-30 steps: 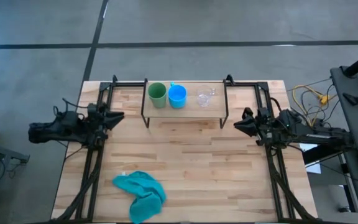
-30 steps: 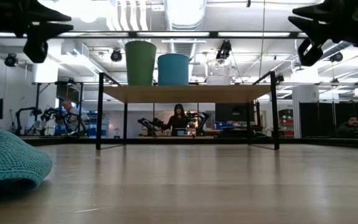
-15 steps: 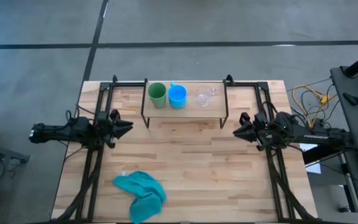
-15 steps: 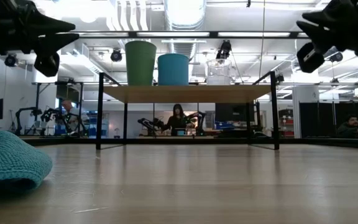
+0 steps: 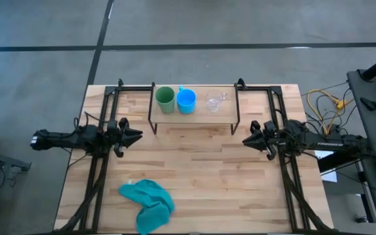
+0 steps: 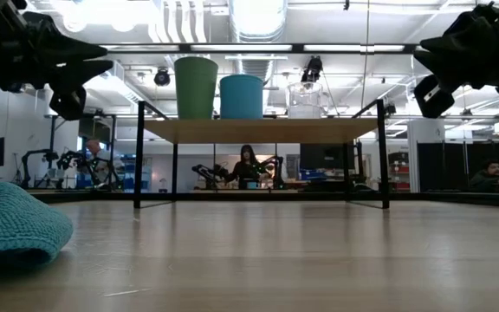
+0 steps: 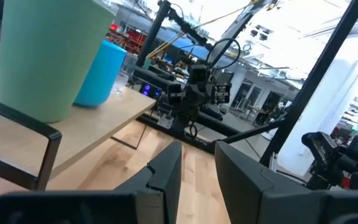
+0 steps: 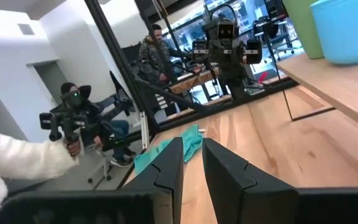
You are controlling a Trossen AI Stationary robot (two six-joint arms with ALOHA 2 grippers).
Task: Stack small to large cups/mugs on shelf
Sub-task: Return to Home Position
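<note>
Three cups stand in a row on the light-wood shelf (image 5: 194,116): a green tumbler (image 5: 165,99), a blue mug (image 5: 186,100) and a clear glass mug (image 5: 215,102), each resting on its base. In the low view the green tumbler (image 6: 196,87), blue mug (image 6: 242,95) and glass mug (image 6: 304,100) stand on the shelf board (image 6: 258,131). My left gripper (image 5: 136,135) hovers off the shelf's left near corner, open. My right gripper (image 5: 245,140) hovers off its right near corner, partly open. Both are empty.
A teal cloth (image 5: 149,203) lies crumpled near the table's near edge, left of centre. Black frame rails (image 5: 100,170) run along both table sides. Bare wood lies between the grippers and before the shelf. People (image 8: 73,118) sit beyond the table.
My left gripper has moved toward the table's near edge and inward toward the middle, dropping a little. My right gripper has moved slightly toward the near edge and lower. The cups have stayed in place.
</note>
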